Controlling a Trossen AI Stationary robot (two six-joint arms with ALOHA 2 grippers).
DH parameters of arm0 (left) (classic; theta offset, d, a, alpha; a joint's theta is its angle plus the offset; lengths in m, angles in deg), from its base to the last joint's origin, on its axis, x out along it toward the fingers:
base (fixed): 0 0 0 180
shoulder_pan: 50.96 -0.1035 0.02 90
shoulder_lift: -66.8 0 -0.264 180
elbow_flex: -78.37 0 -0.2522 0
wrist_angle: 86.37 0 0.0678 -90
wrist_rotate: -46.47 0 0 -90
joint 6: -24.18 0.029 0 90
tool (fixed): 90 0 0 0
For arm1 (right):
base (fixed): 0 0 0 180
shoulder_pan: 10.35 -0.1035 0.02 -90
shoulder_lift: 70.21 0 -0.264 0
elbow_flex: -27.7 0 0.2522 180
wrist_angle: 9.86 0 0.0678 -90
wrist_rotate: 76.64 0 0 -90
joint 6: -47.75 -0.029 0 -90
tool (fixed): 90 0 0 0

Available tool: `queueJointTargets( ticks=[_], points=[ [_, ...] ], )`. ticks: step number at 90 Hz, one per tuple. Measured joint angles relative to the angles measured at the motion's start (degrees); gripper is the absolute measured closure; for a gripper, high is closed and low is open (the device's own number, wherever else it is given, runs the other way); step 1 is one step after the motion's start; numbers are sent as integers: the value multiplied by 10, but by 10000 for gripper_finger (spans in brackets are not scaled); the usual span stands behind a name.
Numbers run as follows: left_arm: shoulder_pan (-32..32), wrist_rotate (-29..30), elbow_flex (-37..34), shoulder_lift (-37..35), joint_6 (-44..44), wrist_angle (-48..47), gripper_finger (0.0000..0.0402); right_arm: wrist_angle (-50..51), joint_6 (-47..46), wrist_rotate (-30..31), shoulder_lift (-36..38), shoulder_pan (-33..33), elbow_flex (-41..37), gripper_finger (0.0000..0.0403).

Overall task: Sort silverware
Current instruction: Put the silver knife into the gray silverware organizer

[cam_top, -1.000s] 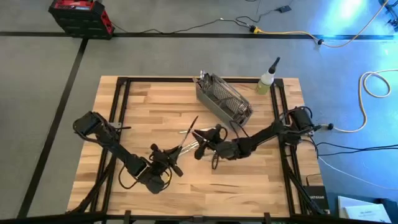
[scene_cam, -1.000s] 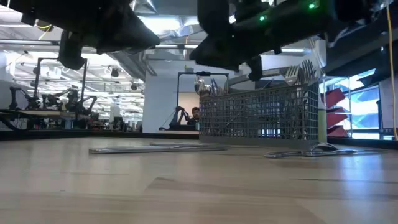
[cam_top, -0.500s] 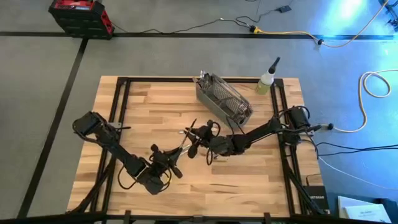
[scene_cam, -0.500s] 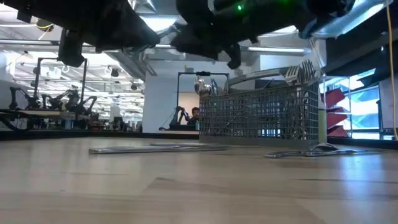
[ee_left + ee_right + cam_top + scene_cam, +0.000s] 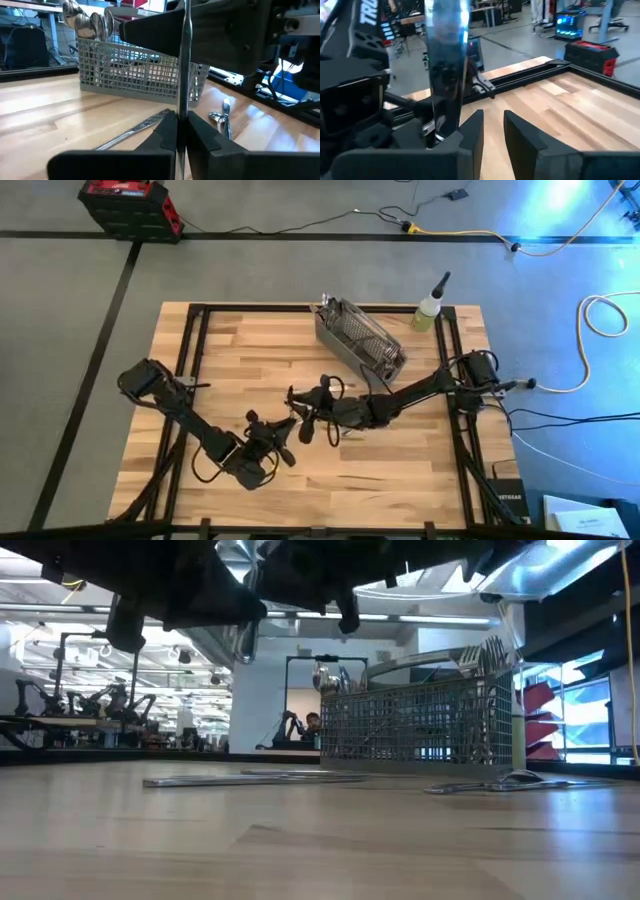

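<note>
Room: open workshop, grey floor.
Red toolbox (image 5: 130,205) far left; cables (image 5: 470,235) far right; black floor tape (image 5: 110,310); ceiling strip lights (image 5: 60,610); desks (image 5: 60,730) beyond.

Your mesh basket (image 5: 360,340) sits at the table's (image 5: 250,350) 1 o'clock; loose silverware (image 5: 255,779) lies near its middle; a bottle (image 5: 430,308) stands at its 2 o'clock.

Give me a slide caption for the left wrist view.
Left gripper shut on an upright piece of silverware, with the mesh basket and loose cutlery on the table behind.
</note>
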Motion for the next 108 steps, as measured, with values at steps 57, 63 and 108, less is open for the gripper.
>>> queueJointTargets(
  ticks=[57, 63, 108],
  points=[
    [-24, -24, 0, 0, 15, -9, 401, 287, 88, 176, 103, -40, 4, 343],
    [-36, -57, 0, 0, 25, -9, 401, 360, 75, 221, 122, -58, 4, 343],
    [-212, -247, 0, 0, 271, 247, 401, 836, -212, 162, 148, -238, 4, 343]
  ],
)
